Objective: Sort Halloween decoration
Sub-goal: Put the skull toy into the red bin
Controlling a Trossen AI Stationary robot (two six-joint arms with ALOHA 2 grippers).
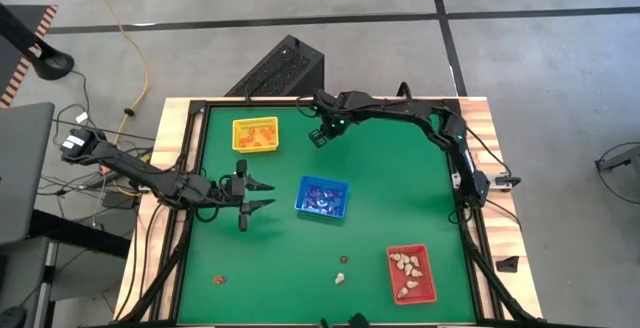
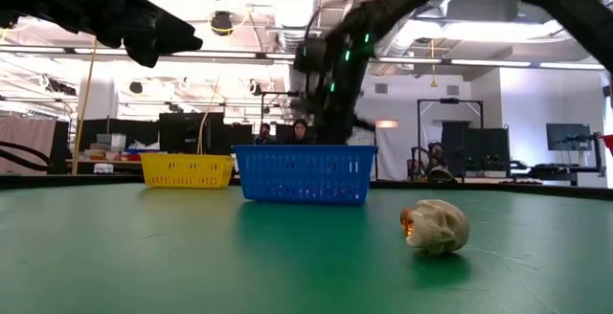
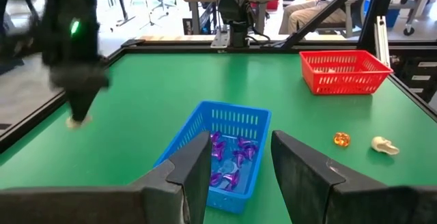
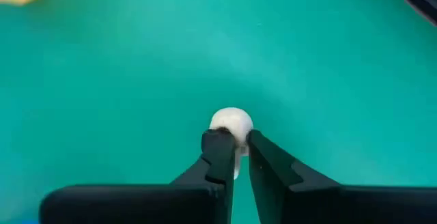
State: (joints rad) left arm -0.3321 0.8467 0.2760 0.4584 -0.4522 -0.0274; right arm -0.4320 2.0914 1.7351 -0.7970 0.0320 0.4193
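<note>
As the right gripper (image 4: 234, 147) pinches a cream-white trinket (image 4: 231, 123) above the green table (image 1: 400, 188) near the yellow tray (image 1: 255, 135), we judge the pick is done. Next we must carry it to the red tray (image 1: 411, 273), where similar pieces lie. The left gripper (image 1: 262, 196) waits, spread, beside the blue tray (image 1: 321, 197). The trinket's shape stays unclear to us.
</note>
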